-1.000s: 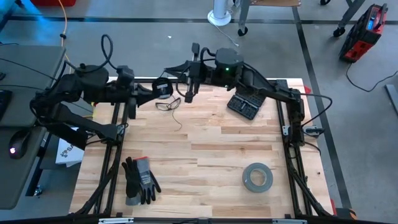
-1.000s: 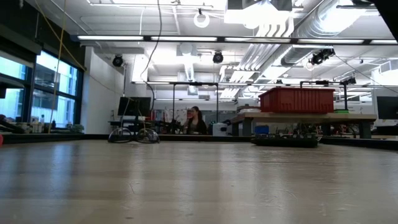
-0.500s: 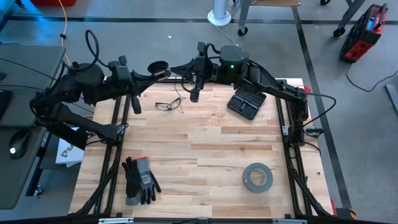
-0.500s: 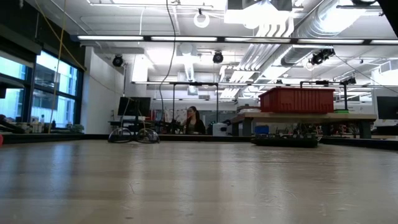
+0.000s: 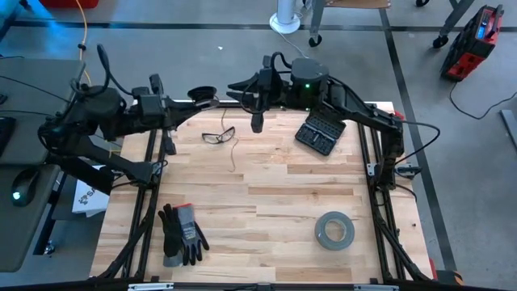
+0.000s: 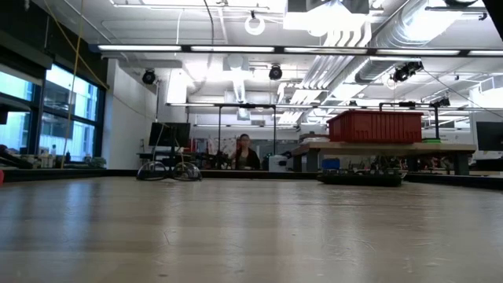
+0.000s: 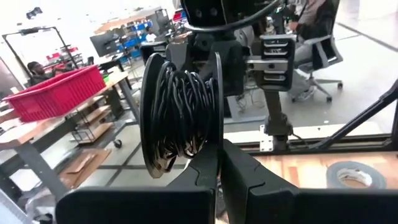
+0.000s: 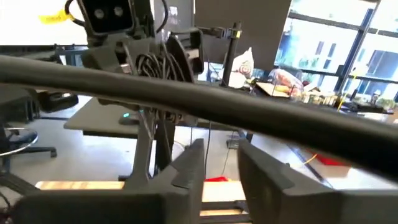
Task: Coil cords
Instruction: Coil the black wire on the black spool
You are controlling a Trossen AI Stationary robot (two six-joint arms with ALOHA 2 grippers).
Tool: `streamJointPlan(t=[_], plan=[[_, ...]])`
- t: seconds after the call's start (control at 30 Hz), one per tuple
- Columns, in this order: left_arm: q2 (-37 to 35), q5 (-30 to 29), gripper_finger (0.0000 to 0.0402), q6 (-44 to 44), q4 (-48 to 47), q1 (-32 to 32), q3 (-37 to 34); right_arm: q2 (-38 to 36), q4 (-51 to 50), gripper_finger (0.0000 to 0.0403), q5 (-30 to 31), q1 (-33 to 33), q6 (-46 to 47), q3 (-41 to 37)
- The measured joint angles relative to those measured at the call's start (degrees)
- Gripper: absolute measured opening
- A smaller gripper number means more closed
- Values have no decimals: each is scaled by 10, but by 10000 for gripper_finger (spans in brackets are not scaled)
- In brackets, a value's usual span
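Note:
The small round black spool (image 7: pixel 181 111), wound with thin dark cord, is high above the table's far edge, with my left gripper (image 7: pixel 219 157) shut on it. In the high view the spool (image 5: pixel 202 94) sits at that gripper's tip, just left of my right gripper (image 5: pixel 235 85). The cord's free length (image 5: pixel 232 149) hangs down to the wood. My right gripper (image 8: pixel 221 155) points level at the spool (image 8: pixel 166 62) with its fingers open. A thin line of cord (image 8: pixel 208 146) shows beyond the gap. I cannot tell whether it touches the fingers. My left gripper pinches the rim of one flange of the spool (image 7: pixel 218 144) between its two fingers. The fingers (image 7: pixel 202 169) come level from the table's left side. The spool stands on edge above them, lifted clear of the table, and the cord trails down from it.
On the wood lie clear safety glasses (image 5: pixel 218 135) under the spool, a black bit case (image 5: pixel 317 133) at the far right, a grey tape roll (image 5: pixel 334 230) at the near right and dark gloves (image 5: pixel 182 234) at the near left. A dark cable (image 8: pixel 205 102) crosses the right wrist view.
My left gripper has rolled its wrist and swung the spool up and toward the table's far edge, still shut on it. My right gripper has rolled a little and drawn slightly toward the table's right. The cord's hanging length has followed. Its end stays on the wood.

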Motion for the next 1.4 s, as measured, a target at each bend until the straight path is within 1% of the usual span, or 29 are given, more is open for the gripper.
streamJointPlan(t=[0.07,0.13,0.17,0.3,0.43,0.5,0.63,0.77,0.9,1.03,1.17,1.3,1.4], plan=[[-2,0,1,-6,6,-3,0,-2,-8,103,-1,0,2,1],[-3,0,1,-10,19,-5,0,-2,-22,121,-7,0,28,1],[-4,0,1,-10,26,-5,0,-1,-29,127,-20,1,43,0],[-7,-1,1,-10,45,-5,0,0,-44,135,-87,2,77,0],[-6,0,1,-9,59,-5,0,-1,-50,135,-115,5,95,0],[-6,-1,1,-10,65,-5,0,0,-62,135,-103,8,87,0],[-6,0,1,-15,88,-5,0,7,-57,135,-52,11,58,0],[-6,7,1,-15,102,-5,0,6,-25,135,-43,11,55,0],[-6,16,1,-17,109,-5,0,6,-26,135,-4,11,55,0],[-6,19,1,-29,126,-5,0,7,-16,135,-24,11,67,0],[-5,20,1,-30,147,-5,0,8,-15,135,-23,11,70,0],[-4,56,1,-36,154,-5,0,14,-1,135,-19,11,76,0],[-2,63,1,-53,157,-6,0,16,5,135,-19,11,76,0]])
